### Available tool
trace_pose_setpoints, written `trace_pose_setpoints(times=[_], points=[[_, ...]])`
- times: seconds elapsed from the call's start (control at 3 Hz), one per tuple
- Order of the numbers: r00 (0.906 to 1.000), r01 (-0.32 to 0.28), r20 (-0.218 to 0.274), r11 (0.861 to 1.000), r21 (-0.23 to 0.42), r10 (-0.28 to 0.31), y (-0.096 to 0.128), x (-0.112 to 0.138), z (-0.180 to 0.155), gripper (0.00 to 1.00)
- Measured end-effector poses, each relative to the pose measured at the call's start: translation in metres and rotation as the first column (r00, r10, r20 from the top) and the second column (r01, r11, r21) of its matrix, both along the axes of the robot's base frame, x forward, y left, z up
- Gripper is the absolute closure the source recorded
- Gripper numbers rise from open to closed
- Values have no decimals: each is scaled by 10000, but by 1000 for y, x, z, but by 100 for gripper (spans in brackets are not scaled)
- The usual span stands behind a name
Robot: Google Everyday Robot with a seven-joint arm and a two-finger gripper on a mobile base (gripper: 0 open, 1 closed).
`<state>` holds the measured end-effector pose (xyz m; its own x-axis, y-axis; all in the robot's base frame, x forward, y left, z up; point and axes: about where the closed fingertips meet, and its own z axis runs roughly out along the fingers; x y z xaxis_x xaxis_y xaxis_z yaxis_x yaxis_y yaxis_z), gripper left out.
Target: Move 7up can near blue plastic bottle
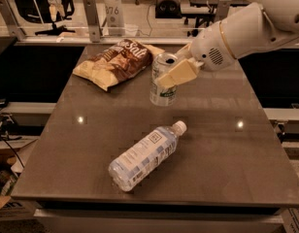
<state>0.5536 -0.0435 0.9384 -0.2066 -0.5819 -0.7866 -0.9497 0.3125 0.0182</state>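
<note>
Gripping the 7up can (162, 92) about its upper half, the gripper (170, 72) is holding it upright between its 2 tan fingers (178, 72), which are clamped on the can's sides. 1 finger is lying across the face turned to the camera, and the other is showing only partly behind the rim. The can's open silver top is sitting just above the fingers, and its green-lettered lower body is hanging out below them. Whether the can's base is touching the table (227, 154) or floating just over it, I cannot tell.

Below the fingers and toward the camera, the blue plastic bottle (144, 155) is lying on its side. Its white cap (179, 126) is pointing up toward the fingers and its base is pointing toward the table's near edge. Cap and can are sitting near each other but apart.

On the picture's left of the fingers and a little farther back, the brown chip bag (115, 62) is lying flat, its right end reaching just beside the can's top.

The white arm (237, 33) is reaching in from the upper right, its round wrist housing sitting just behind the fingers. Beyond the fingers, past the table's far edge, metal posts (91, 19) are standing upright.
</note>
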Motion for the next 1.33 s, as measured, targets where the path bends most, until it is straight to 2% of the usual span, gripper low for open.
trace_pose_setpoints(times=[0.67, 1.0, 1.33], points=[[9981, -620, -25, 9974, -356, 620, 30, -33, -18, 100], [9976, -693, -88, 9969, -358, 691, 38, -42, -26, 87], [9979, -638, -137, 9974, -341, 634, 45, -48, -33, 70]])
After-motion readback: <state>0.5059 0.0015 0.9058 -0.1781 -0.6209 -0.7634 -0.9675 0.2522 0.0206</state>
